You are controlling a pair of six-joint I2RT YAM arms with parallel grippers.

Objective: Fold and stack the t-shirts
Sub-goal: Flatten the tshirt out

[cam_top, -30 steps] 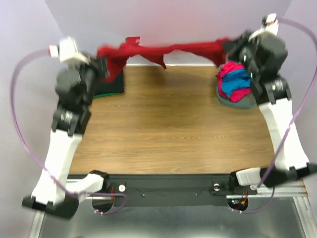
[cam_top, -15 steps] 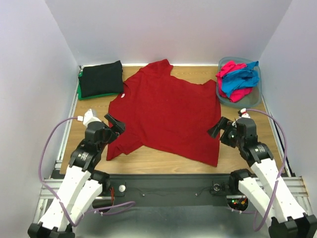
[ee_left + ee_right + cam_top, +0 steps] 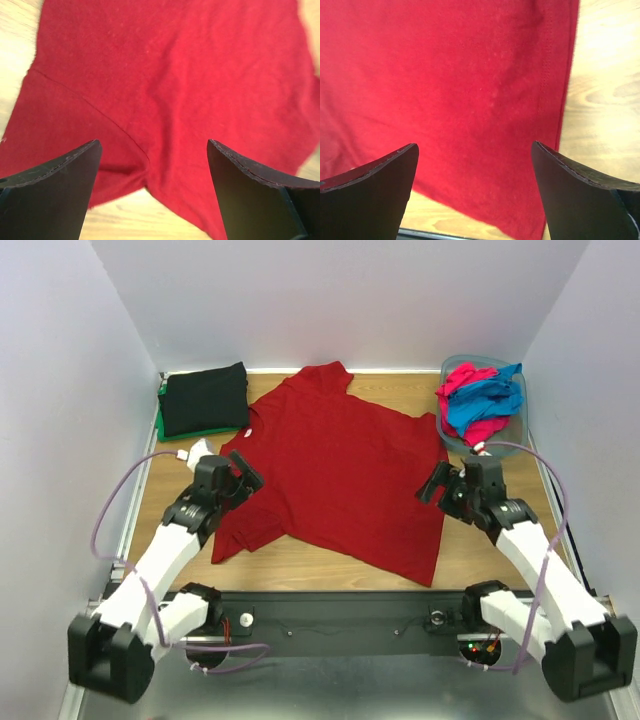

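Observation:
A dark red t-shirt (image 3: 335,475) lies spread flat across the middle of the wooden table, collar toward the left. My left gripper (image 3: 245,472) hovers open over its left sleeve, nothing between the fingers (image 3: 55,185). In the left wrist view the red cloth (image 3: 165,75) and its sleeve seam fill the picture. My right gripper (image 3: 432,485) stands open over the shirt's right edge. The right wrist view shows the red cloth (image 3: 445,90) and its hem under that open gripper (image 3: 475,150). A folded black t-shirt (image 3: 205,398) rests on a green one (image 3: 163,426) at the back left.
A grey-blue tub (image 3: 515,443) at the back right holds crumpled bright pink (image 3: 462,380) and blue (image 3: 490,395) shirts. Bare wood (image 3: 330,565) shows between the red shirt and the table's near edge. White walls close in the back and sides.
A second ago both grippers held the red shirt stretched in the air at the back. It now lies flat on the table, both grippers have let go and come nearer.

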